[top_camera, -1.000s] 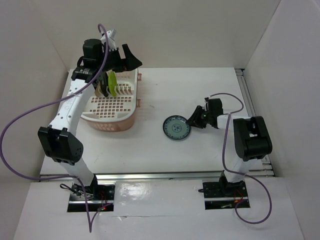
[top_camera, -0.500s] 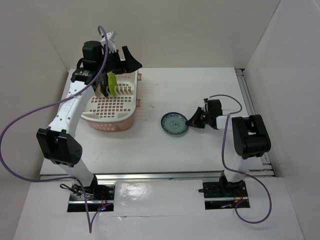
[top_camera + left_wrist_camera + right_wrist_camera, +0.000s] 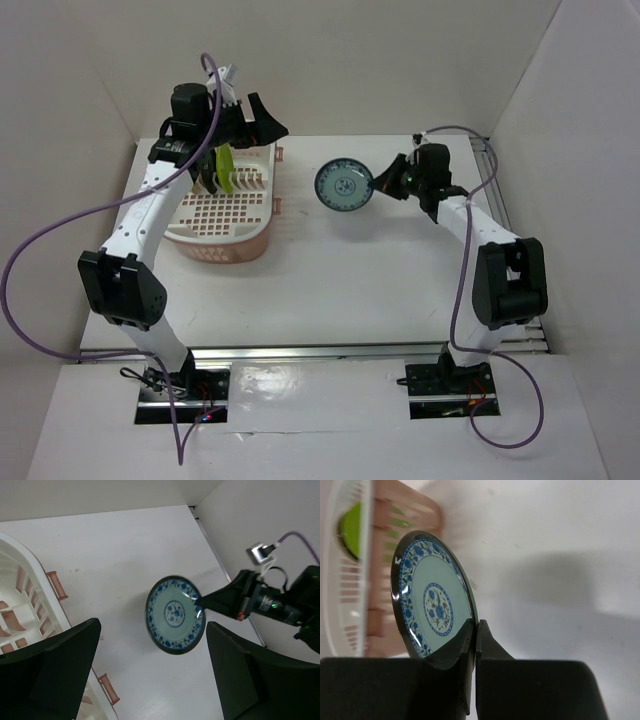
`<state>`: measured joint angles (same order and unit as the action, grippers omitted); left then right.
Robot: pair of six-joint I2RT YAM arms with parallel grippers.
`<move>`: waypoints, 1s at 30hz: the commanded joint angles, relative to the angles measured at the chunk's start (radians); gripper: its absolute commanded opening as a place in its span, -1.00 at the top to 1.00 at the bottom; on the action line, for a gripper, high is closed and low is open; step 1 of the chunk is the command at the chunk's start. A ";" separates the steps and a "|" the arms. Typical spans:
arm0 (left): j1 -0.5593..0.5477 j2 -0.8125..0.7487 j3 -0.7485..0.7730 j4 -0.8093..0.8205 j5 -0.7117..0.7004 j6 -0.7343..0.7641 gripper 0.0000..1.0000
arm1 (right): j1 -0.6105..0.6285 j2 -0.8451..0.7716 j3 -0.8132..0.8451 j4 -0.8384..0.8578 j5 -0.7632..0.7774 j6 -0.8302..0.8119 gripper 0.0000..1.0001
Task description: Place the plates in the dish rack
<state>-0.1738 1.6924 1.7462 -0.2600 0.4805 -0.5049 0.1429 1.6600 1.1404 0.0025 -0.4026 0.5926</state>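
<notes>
White table (image 3: pixel 330 290), plain white walls (image 3: pixel 400 60)

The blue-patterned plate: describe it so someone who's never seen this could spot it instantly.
Find the white dish rack on the left. To its right, the right gripper pinches one plate by its rim. It alone has blue floral patterning.

Seen from above, the light is bright, even and diffuse, and the white bench (image 3: pixel 380 290) and walls (image 3: pixel 400 70) look nearly washed out. Shadows there are faint and soft-edged. A glossy panel (image 3: pixel 300 385) along the bench's near edge throws back a patch of glare.

In the left wrist view the blue-white plate (image 3: pixel 175 614) is crisp, with a small highlight on its rim. The fingers (image 3: pixel 55 675) of the left pincer (image 3: pixel 152 625) are dark, soft masses.

In the right wrist view the plate is sharp, while the dish rack (image 3: pixel 350 580) is blurred. A broad grey shadow lies on the bench, and the right pincer (image 3: pixel 475 627) is featureless black.
</notes>
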 commanded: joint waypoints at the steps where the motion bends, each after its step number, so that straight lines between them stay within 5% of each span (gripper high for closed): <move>1: -0.029 0.042 0.001 0.042 0.010 -0.004 -1.00 | 0.032 -0.082 0.081 -0.006 -0.018 -0.014 1.00; 22: -0.076 0.158 0.038 0.070 0.096 -0.033 -0.81 | 0.080 -0.069 0.200 0.188 -0.159 0.033 1.00; 26: -0.076 0.158 0.027 0.080 0.107 -0.034 -0.46 | 0.080 -0.059 0.225 0.198 -0.168 0.033 1.00; 27: -0.076 0.158 0.027 0.080 0.107 -0.034 -0.04 | 0.080 -0.049 0.225 0.198 -0.168 0.033 1.00; 30: -0.076 0.158 0.027 0.090 0.107 -0.034 0.75 | 0.080 -0.049 0.225 0.198 -0.168 0.033 1.00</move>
<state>-0.2535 1.8481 1.7470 -0.2146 0.5781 -0.5457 0.2138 1.6196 1.3067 0.1192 -0.5457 0.6117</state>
